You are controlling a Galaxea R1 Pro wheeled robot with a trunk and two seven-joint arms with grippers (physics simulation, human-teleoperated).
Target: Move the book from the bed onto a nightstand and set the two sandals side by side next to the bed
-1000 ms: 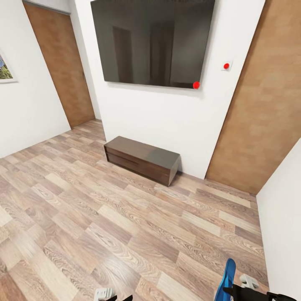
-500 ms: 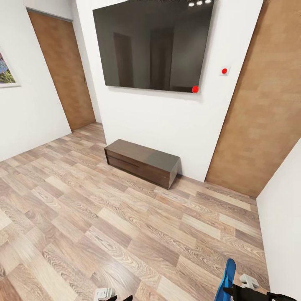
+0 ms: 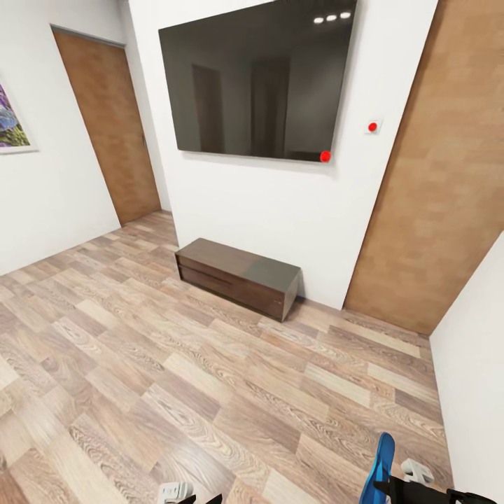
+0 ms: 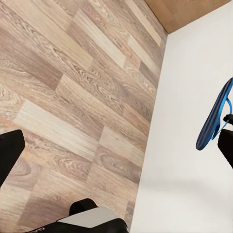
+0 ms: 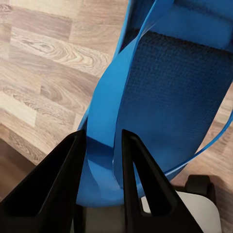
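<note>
My right gripper point(image 3: 390, 487) is at the lower edge of the head view, shut on one bright blue sandal point(image 3: 379, 463) that stands up from it. In the right wrist view its two black fingers point(image 5: 62, 187) pinch the sandal point(image 5: 174, 73) by a strap near its edge. My left gripper point(image 4: 116, 155) is open with nothing between its fingers, over wood floor beside a white wall, and the same sandal point(image 4: 212, 121) shows off to one side. The book, the bed and the nightstand are out of view.
A long low dark-brown bench cabinet point(image 3: 238, 276) stands against the white wall under a large black wall screen point(image 3: 255, 77). Wooden doors are at the left point(image 3: 108, 122) and right point(image 3: 437, 175). A white wall point(image 3: 476, 378) runs close on the right. Wood-plank floor point(image 3: 161, 378) lies ahead.
The whole head picture has slid downward, so the camera has tilted up a little. Both grippers and the held sandal keep their places in the view.
</note>
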